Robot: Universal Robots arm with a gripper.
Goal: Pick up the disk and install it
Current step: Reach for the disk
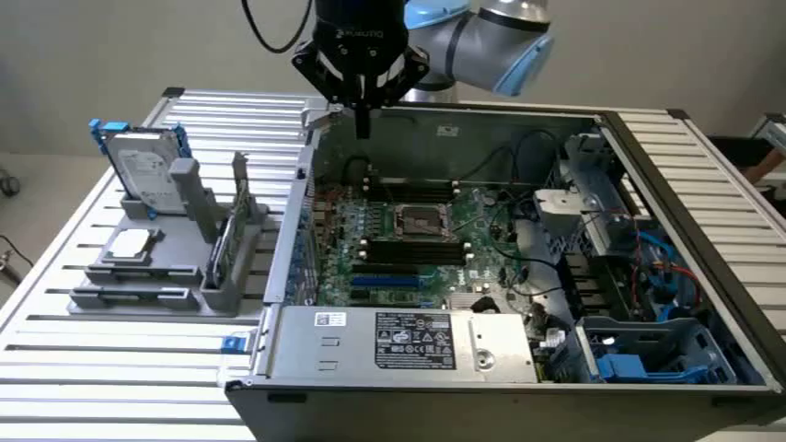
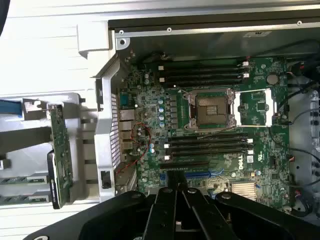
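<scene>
We read this as a robotics lab or test workshop, not a home or office. Counter (image 1: 74,368): ribbed aluminium profile, bare metal. On it sits an open computer case (image 1: 479,138), side panel off, motherboard (image 1: 418,230) exposed, cables loose inside. Beside the case, at the exterior view's left, a grey fixture (image 1: 135,295) holds parts in slots, the disk (image 1: 142,170) standing upright among them. An industrial robot arm (image 1: 491,37) rises behind the case. We note a plain pale wall (image 1: 98,46) beyond.
</scene>
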